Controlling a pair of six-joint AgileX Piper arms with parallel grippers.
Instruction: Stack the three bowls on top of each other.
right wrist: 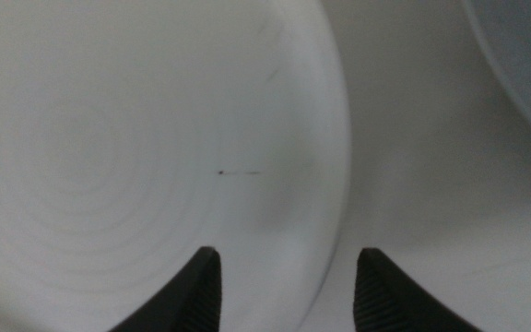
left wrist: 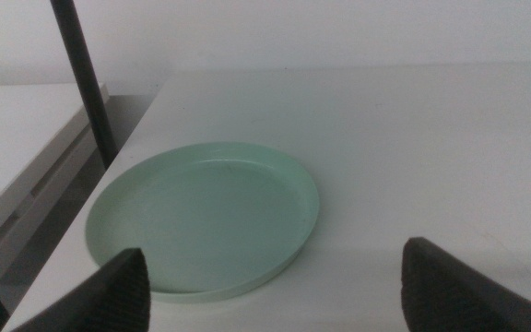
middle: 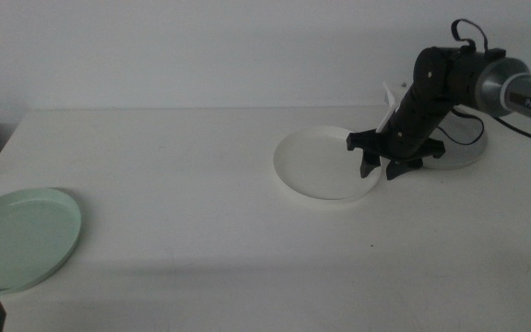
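**Right gripper poised over white bowl rim; nothing stacked yet**

Middle view: The right gripper (middle: 379,169) hangs over the near-right edge of the white bowl (middle: 321,161), jaws parted and empty. The grey bowl (middle: 464,152) sits just behind it, largely hidden by the arm. The green bowl (middle: 21,235) lies well apart, far across the table (middle: 173,175).

Left wrist view: The left gripper (left wrist: 275,286) waits, spread wide and holding nothing, with the green bowl directly ahead. Its surface is smooth, matte, shallow, with a low upturned rim.

Right wrist view: The white bowl's rim (right wrist: 335,184) runs between the parted jaws; the grey bowl's edge (right wrist: 524,65) shows beyond. Judgement: one jaw should drop inside the rim, one outside, before closing; the thin, slick lip could slip if pinched shallowly.
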